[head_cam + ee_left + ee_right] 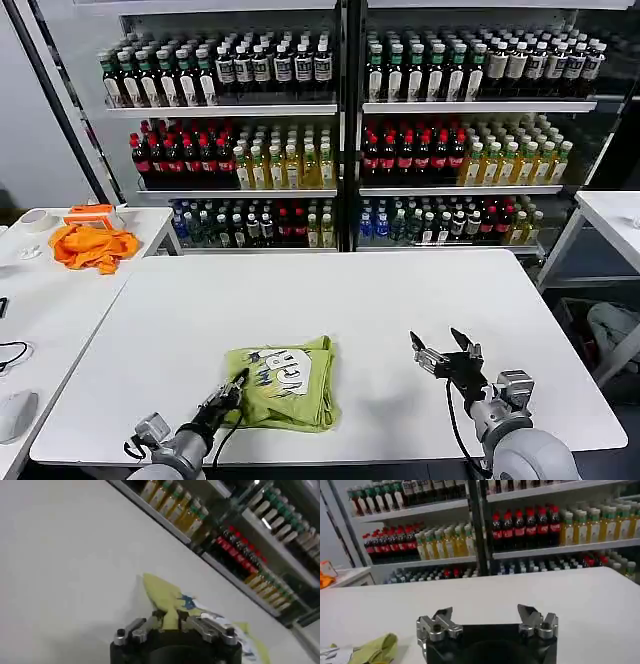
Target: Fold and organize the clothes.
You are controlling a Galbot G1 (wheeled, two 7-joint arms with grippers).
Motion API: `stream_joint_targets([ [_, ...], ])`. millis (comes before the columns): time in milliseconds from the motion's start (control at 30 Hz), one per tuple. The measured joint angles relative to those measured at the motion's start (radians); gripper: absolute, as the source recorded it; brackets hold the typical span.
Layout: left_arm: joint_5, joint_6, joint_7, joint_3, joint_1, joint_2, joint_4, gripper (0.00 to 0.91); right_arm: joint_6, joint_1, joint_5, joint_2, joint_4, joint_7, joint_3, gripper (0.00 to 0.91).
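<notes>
1. We are pinching the near left corner of the folded T-shirt (283, 381) with our left gripper (236, 385), by the table's (350, 300) near edge
2. We are holding our right gripper (441, 352) spread apart over bare tabletop, well apart from the shirt
3. An orange cloth (93, 244) is lying on the side table (40, 300); bottle shelves (340, 130) are standing behind

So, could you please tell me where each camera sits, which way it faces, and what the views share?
Head view: high on the robot, looking forward and down at the white table; both arms show, left pincer at the lime T-shirt, right pincer open.
Left wrist view: behind its pincer, closed on the shirt edge.
Right wrist view: behind its open pincer, facing the bottle shelves.
Shared: shirt, table, shelves.
</notes>
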Motion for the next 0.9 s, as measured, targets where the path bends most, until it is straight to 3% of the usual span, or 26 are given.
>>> stream_joint_targets([
  [267,-0.210,0.014,-0.003,-0.071,0.006,-0.029,-0.024,0.020,0.000,0.011,0.007,-0.005,-0.009,0.000,-0.001,0.907],
  [467,-0.297,0.029,0.000,-0.196,0.025,-0.005,-0.069,0.020,0.000,0.024,0.012,-0.002,-0.015,-0.005,-0.007,0.907],
  [767,-0.345,0.099,0.022,-0.505,0.062,0.189,-0.104,0.020,0.006,0.037,0.018,0.007,-0.023,-0.010,-0.011,0.907],
  [900,-0.303,0.127,0.044,-0.580,0.085,0.269,-0.130,0.020,0.006,0.036,0.016,0.010,-0.024,-0.011,-0.017,0.907],
])
